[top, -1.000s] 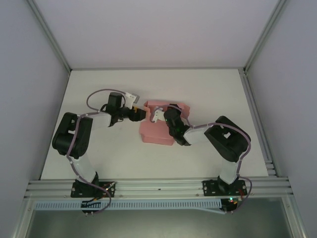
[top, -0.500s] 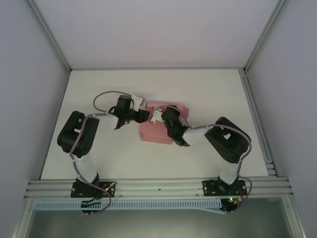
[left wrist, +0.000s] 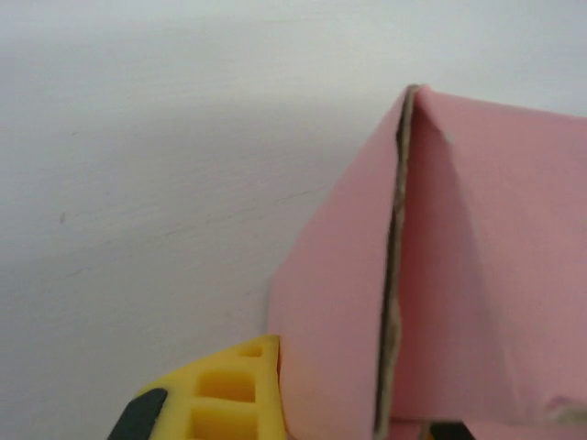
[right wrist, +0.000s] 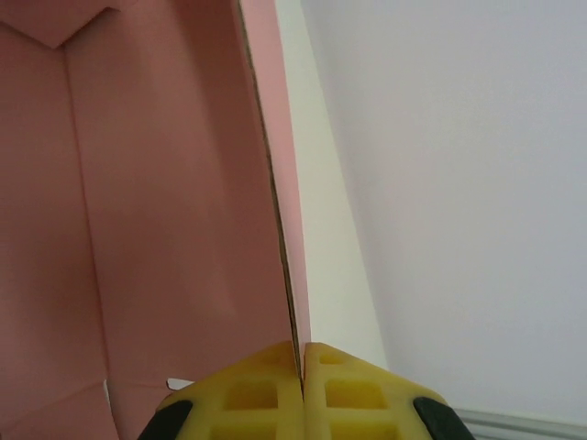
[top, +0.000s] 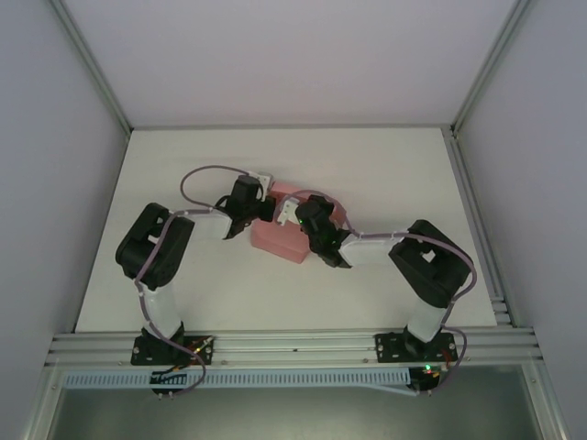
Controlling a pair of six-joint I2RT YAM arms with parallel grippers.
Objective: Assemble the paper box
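Around paper box (top: pixel 282 241), both forearms (top: pixel 197 221) inward

Paper box (top: pixel 282 240) is plain pink, no print, with a brownish-grey raw cut edge. Table (top: pixel 385 174) plain white. Arms (top: pixel 151 266) black and white, with lilac cables (top: pixel 213 168). Left gripper pads (left wrist: pixel 229 390) and right gripper pads (right wrist: pixel 344 394) yellow, black at the outer corners. Frame rails (top: pixel 293 346) silver. Walls (top: pixel 46 137) pale grey-lilac.
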